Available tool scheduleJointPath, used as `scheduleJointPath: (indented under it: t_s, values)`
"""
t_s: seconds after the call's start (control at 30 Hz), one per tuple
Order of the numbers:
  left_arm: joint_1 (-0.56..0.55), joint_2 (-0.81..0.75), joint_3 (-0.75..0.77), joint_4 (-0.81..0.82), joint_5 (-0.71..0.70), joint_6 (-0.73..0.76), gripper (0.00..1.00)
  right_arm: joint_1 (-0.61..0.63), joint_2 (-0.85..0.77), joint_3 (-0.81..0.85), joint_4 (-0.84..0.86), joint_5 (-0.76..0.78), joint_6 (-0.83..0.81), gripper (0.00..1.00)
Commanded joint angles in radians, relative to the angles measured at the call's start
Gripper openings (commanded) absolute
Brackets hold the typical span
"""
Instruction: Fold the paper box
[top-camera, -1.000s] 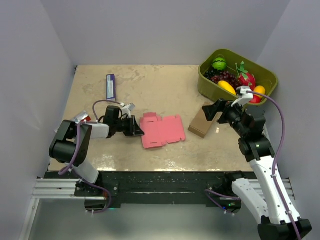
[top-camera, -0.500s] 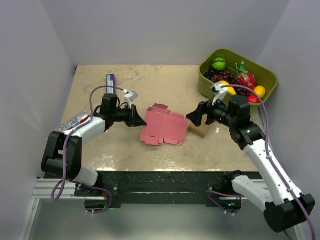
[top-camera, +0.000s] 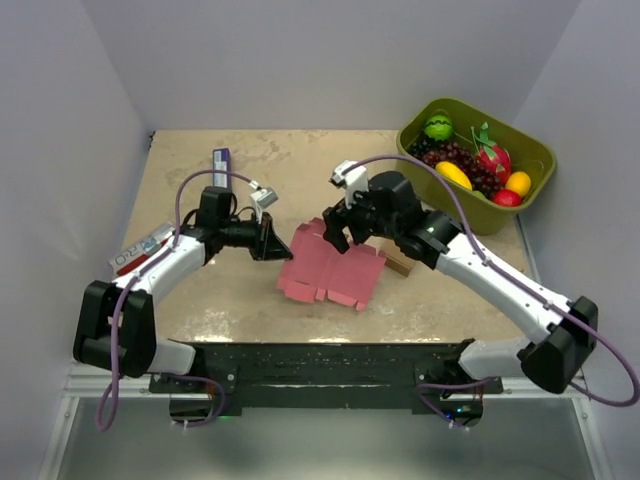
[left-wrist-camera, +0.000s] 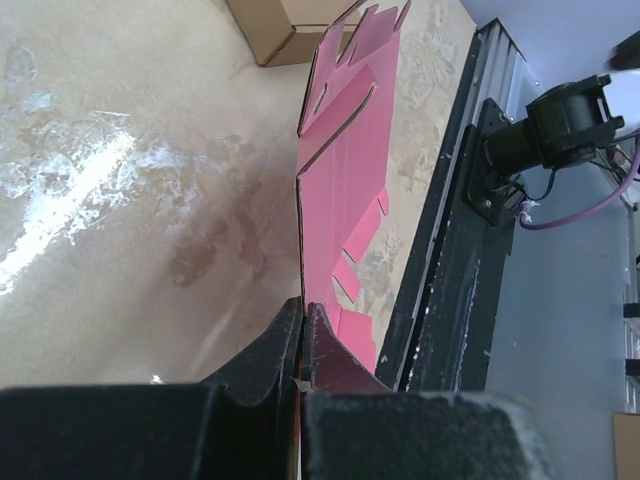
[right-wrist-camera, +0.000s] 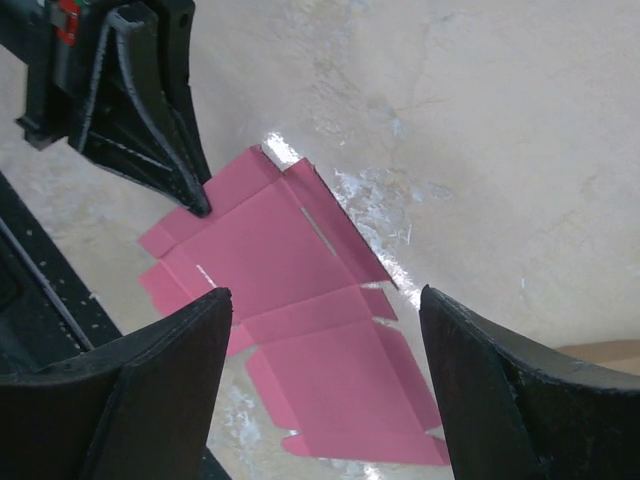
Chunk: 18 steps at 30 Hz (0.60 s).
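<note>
You see just a sliver of brown box (top-camera: 399, 267) behind right arm (top-camera: 470, 262) | sheet (left-wrist-camera: 340, 190) edge hidden inside left gripper (left-wrist-camera: 302, 310) | left-edge packet (top-camera: 140, 252) print unreadable

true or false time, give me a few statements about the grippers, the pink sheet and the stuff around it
1. The left gripper is shut on an edge of the paper box. True.
2. The right gripper is clamped on the paper box. False: its fingers are spread open above the sheet, not touching it.
3. The paper box is folded into a closed packet. False: it is an open die-cut sheet with tabs, one side lifted.
4. The green bin holds fruit. True.
5. The purple packet lies inside the green bin. False: it lies on the table at the far left.
</note>
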Motion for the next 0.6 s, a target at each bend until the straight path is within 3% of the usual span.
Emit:
scheduleJointPath:
  t_s: [0.0, 0.27, 0.43, 0.57]
  values:
    - [-0.015, -0.039, 0.008, -0.002, 0.061, 0.023, 0.0, 0.044, 0.09, 0.112, -0.056, 0.11, -0.102, 0.76]
    - [-0.031, -0.076, -0.005, 0.001, 0.078, 0.024, 0.0, 0.06, 0.147, 0.185, -0.102, 0.179, -0.171, 0.72]
    - [-0.041, -0.094, -0.006, 0.005, 0.084, 0.028, 0.0, 0.061, 0.156, 0.185, -0.108, 0.122, -0.18, 0.71]
    - [-0.045, -0.098, -0.008, 0.002, 0.086, 0.031, 0.0, 0.07, 0.158, 0.178, -0.111, 0.06, -0.176, 0.6]
